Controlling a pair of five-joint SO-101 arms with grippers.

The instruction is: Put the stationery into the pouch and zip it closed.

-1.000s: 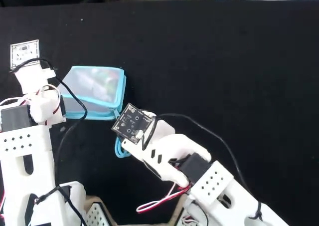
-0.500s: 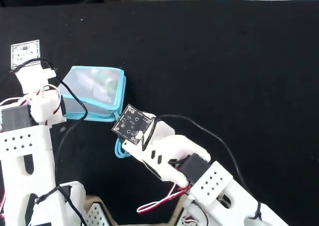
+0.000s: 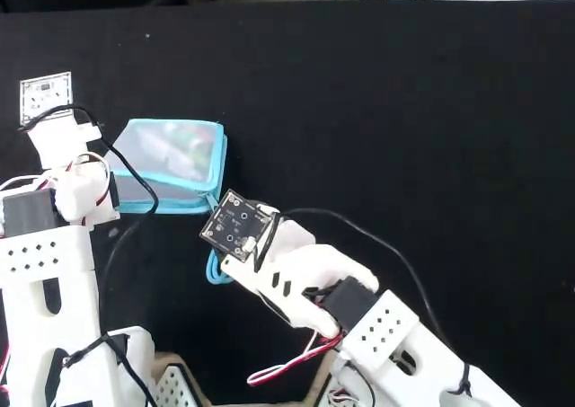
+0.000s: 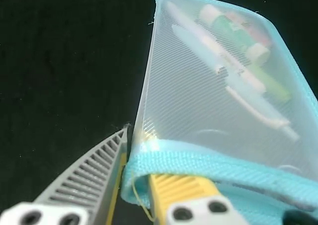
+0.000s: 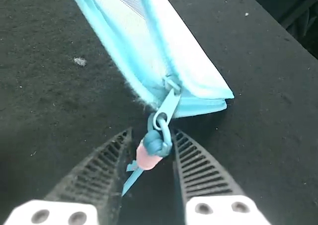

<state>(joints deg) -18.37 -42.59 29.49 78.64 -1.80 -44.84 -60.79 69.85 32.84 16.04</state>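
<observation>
A translucent pouch (image 3: pixel 171 163) with a light-blue border lies at the table's left, with pens and markers (image 4: pixel 233 71) inside it. My left gripper (image 4: pixel 135 148) is shut on the pouch's (image 4: pixel 198 111) blue edge at one corner, its grey and yellow fingers (image 4: pixel 87 180) on either side of the fabric. At the pouch's (image 5: pixel 149 51) other corner, the zipper pull (image 5: pixel 161 118) with its pink bead (image 5: pixel 148 158) hangs between the spread fingers (image 5: pixel 198 170) of my open right gripper (image 5: pixel 151 135). In the high view the right wrist camera board (image 3: pixel 235 225) covers that gripper.
The black table (image 3: pixel 404 110) stretches wide to the right of the pouch. The small white square at the far left is the left wrist camera board. Both arm bases (image 3: pixel 54 281) stand along the front edge, with cables (image 3: pixel 287 364) between them.
The right wrist has lowered slightly. The pouch and the left arm have stayed put.
</observation>
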